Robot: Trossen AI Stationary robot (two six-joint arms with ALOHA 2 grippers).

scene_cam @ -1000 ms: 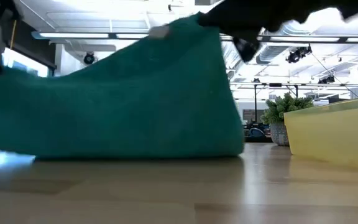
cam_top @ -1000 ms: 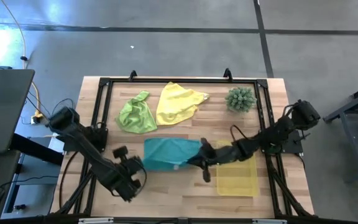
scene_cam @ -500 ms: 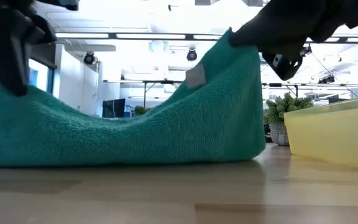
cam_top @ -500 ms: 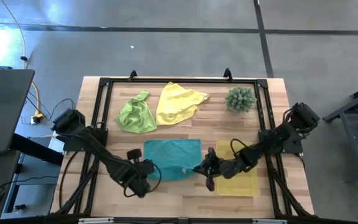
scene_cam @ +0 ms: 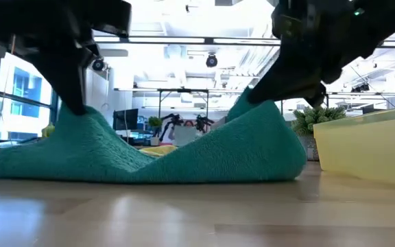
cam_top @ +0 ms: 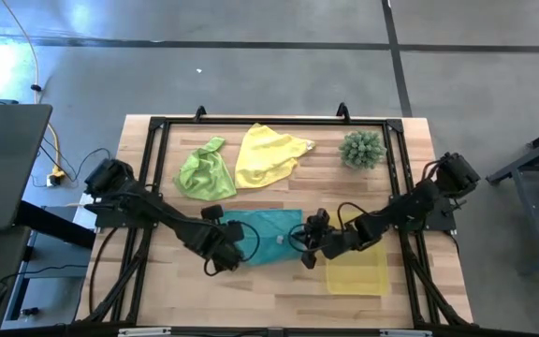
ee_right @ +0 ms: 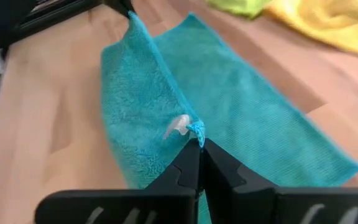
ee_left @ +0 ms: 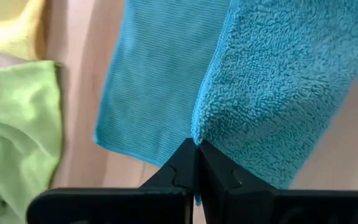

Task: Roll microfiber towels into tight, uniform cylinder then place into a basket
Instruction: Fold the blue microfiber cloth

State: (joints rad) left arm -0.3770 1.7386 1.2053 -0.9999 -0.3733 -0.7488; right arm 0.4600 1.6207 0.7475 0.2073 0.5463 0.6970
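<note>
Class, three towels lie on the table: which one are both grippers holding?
The teal towel, pinched at two corners by the left gripper and right gripper. The lime green towel and yellow towel lie untouched behind it.

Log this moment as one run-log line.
phase: folding teal towel | left gripper: jaws shut on its corner | right gripper: jaws shut on opposite corner | lime towel, yellow towel: unrolled | basket: no towels

Teal towel (cam_top: 268, 236) folded, corners lifted
</note>
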